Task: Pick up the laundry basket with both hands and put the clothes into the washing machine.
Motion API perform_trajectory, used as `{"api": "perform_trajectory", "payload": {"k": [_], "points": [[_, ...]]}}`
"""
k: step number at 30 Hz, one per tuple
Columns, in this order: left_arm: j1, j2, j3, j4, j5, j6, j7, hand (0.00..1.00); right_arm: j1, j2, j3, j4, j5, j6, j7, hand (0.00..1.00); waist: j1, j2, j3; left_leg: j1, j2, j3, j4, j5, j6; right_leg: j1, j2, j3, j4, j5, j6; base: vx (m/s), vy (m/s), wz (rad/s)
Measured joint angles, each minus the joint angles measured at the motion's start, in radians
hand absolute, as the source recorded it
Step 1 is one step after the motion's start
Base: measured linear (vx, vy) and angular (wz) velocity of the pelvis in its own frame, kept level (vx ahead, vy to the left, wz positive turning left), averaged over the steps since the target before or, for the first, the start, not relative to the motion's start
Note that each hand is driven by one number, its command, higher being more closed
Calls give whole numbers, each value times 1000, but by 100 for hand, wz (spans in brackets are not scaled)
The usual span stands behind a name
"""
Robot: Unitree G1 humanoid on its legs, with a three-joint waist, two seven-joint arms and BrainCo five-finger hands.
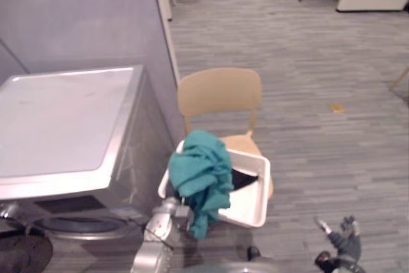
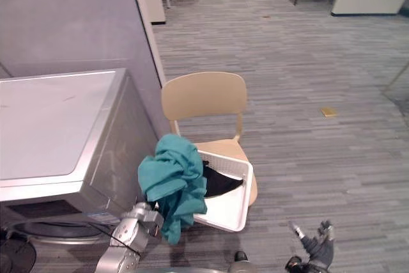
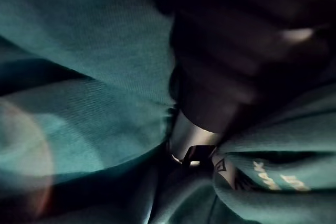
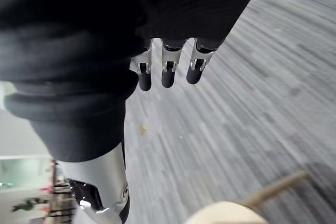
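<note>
L hand [image 1: 167,211] buried in teal cloth [image 1: 201,171] w/ pale lettering [image 3: 260,170] (grip: holding it); R hand [image 1: 344,238] released.

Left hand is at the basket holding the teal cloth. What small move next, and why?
Probably carry the teal cloth with the left hand away from the white plastic laundry basket toward the washing machine. The right hand hangs open, low over the floor, apart from the basket, while the left hand holds the crumpled teal cloth at its near-left side. The lift needs only the left.

dim, even indoor light; left wrist view dark with a pale flare.
</note>
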Motion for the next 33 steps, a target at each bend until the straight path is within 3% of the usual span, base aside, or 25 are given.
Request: {"api": "perform_trajectory", "payload": {"k": [6,9,19,22,23,24,26,27,28,29,31,33], "points": [[102,5,107,219,40,34,-1,100,-28,-14,-12,442,60,41,43,0,27,-5,-3,-15,1,-60,34,-8,0,15,-17,-64,47,-41,-4,-5,-33,31],[108,-6,175,300,63,41,3,100,-52,-37,-88,608,87,63,42,0,29,-6,-3,-20,-3,-84,39,-7,0,17,-27,-87,70,-54,-5,-33,-28,26],[102,-48,253,354,98,43,30,100,-108,-45,-82,666,90,86,35,0,39,-27,-2,-21,-7,-126,57,-5,-2,12,-41,-121,146,-96,-10,-35,-21,12],[88,-51,258,350,93,43,40,100,-155,-51,-48,684,88,96,34,0,57,-62,16,-102,-21,-186,138,-9,-12,-63,-67,-146,285,-161,-22,-67,-86,61],[77,-42,257,315,65,43,50,100,-206,-57,-7,685,87,104,31,0,56,-85,42,-186,-39,-258,205,-7,-18,-110,-94,-204,367,-204,-35,-118,-156,128],[73,-42,257,301,54,43,50,100,-223,-66,10,685,87,103,31,0,56,-89,53,-219,-44,-298,221,-1,-27,-121,-103,-236,388,-218,-40,-157,-221,189],[67,-54,251,241,51,50,51,100,-271,-100,35,685,94,103,17,0,72,-85,88,-290,-67,-441,177,46,-56,-145,-157,-387,462,-280,-62,-125,-225,200],[66,-54,251,232,49,51,51,100,-283,-111,38,685,98,102,14,0,83,-81,96,-289,-64,-444,146,49,-56,-143,-171,-418,471,-290,-66,-109,-202,139],[69,-54,249,227,47,52,51,100,-299,-123,42,685,98,102,14,0,87,-75,100,-288,-57,-437,111,47,-52,-138,-181,-448,472,-293,-69,-114,-195,167],[67,-58,247,219,46,53,52,100,-333,-159,42,686,100,98,11,0,87,-72,115,-300,-8,-295,66,48,-40,-118,-225,-555,454,-280,-99,-136,-168,187],[67,-61,239,200,46,56,53,100,-372,-176,42,682,114,84,-4,0,86,-57,124,-339,38,-56,172,49,-35,-108,-275,-647,452,-270,-112,-167,-103,174],[66,-72,235,166,47,56,53,100,-383,-154,44,685,123,82,-4,0,88,-52,122,-301,103,39,322,34,-14,-67,-291,-746,419,-235,-117,-194,-61,124]]}}
